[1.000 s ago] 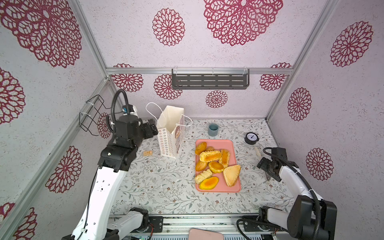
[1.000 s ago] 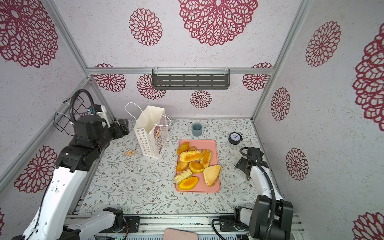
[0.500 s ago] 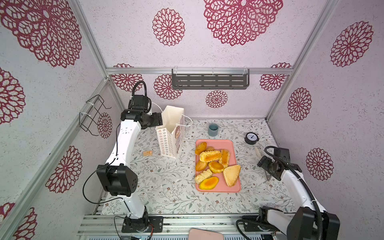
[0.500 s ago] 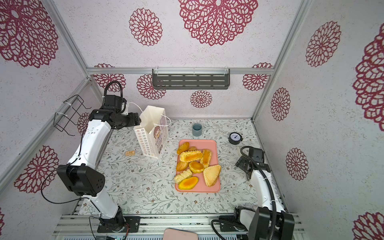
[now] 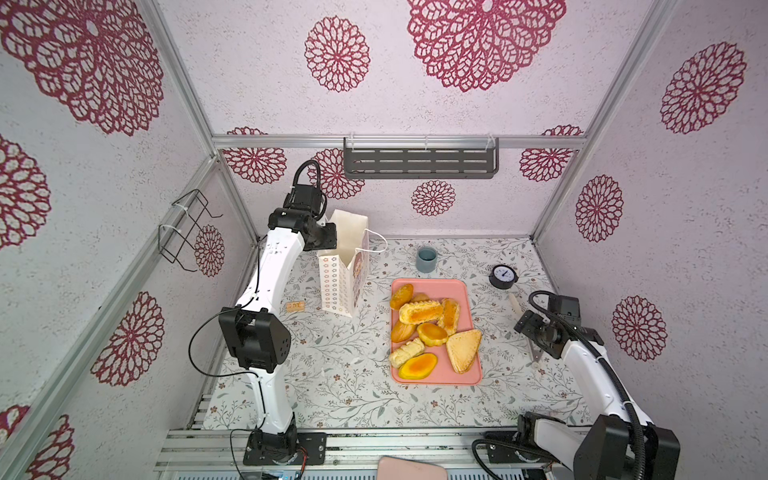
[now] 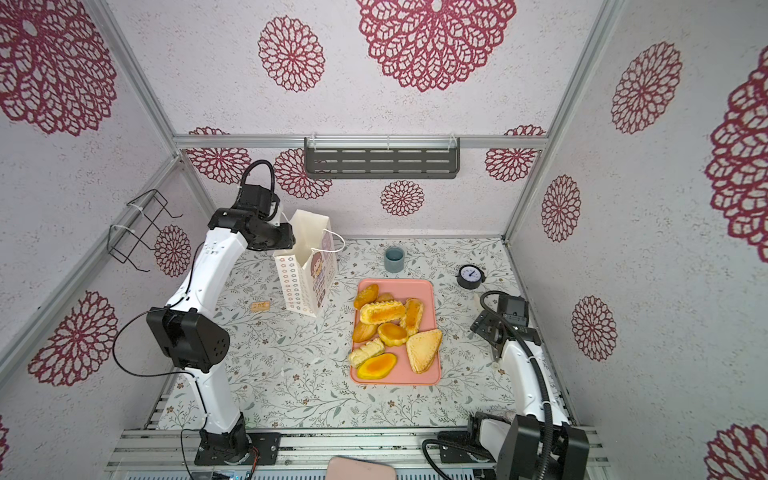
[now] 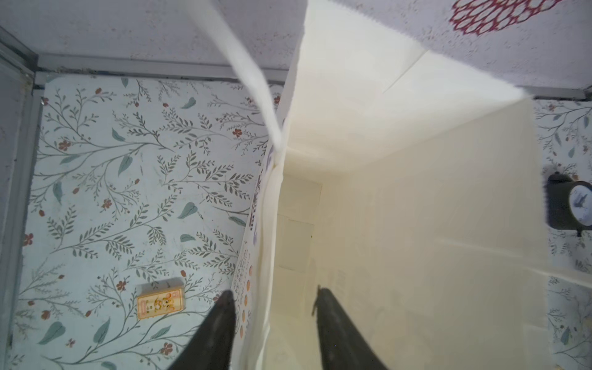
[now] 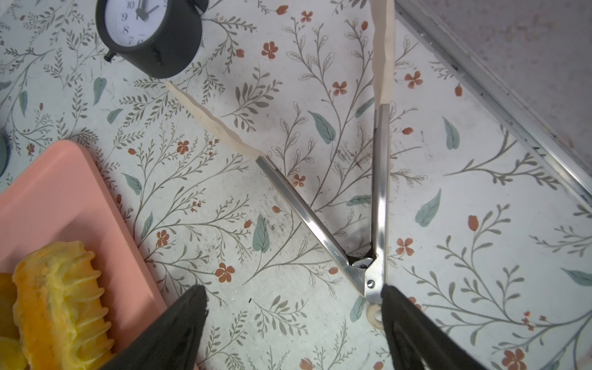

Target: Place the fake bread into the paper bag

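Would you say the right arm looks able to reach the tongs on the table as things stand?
Probably yes. The right gripper hangs open close over the hinge end of the tongs, with only table between them; the alarm clock stands off by the tips and the pink tray lies aside.

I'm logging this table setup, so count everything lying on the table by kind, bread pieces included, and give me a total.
Fake bread pieces: 9
Pink tray: 1
Paper bag: 1
Blue-grey cup: 1
Black clock: 1
Metal tongs: 1
Small orange card: 1
Total: 15
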`<move>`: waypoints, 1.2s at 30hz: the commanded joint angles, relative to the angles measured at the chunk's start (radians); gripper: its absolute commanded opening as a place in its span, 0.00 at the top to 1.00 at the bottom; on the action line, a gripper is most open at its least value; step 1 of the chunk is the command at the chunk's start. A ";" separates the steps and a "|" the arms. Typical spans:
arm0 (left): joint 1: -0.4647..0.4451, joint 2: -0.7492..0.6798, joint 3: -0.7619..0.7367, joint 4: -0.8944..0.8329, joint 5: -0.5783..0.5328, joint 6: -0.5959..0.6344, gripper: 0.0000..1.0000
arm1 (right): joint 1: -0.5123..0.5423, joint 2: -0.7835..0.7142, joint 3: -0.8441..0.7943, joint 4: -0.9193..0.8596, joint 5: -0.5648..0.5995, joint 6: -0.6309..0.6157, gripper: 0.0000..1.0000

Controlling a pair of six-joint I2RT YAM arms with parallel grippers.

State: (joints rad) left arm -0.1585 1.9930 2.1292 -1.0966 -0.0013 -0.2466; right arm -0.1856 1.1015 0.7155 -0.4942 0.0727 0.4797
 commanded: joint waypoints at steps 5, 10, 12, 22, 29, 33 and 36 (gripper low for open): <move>0.004 -0.059 0.003 -0.035 -0.003 -0.004 0.95 | -0.003 0.001 0.008 0.016 0.015 -0.013 0.14; 0.002 -0.182 -0.109 -0.015 0.057 -0.038 1.00 | -0.002 0.013 0.021 0.011 0.043 -0.031 0.14; 0.002 -0.243 -0.178 -0.002 0.072 -0.057 1.00 | -0.003 0.018 0.024 0.009 0.052 -0.040 0.09; 0.005 -0.537 -0.588 0.135 0.183 -0.210 1.00 | -0.009 0.087 0.038 -0.001 0.080 -0.066 0.03; 0.010 -0.666 -0.803 0.219 0.236 -0.306 1.00 | -0.016 0.204 0.051 0.032 0.097 -0.094 0.06; 0.010 -0.704 -0.852 0.216 0.210 -0.314 1.00 | -0.018 0.271 0.058 0.065 0.121 -0.102 0.07; 0.010 -0.728 -0.851 0.198 0.178 -0.306 1.00 | -0.018 0.310 0.065 0.087 0.140 -0.104 0.07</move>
State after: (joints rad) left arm -0.1543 1.2881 1.2827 -0.9009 0.2073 -0.5407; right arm -0.1986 1.3952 0.7444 -0.4358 0.1661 0.3946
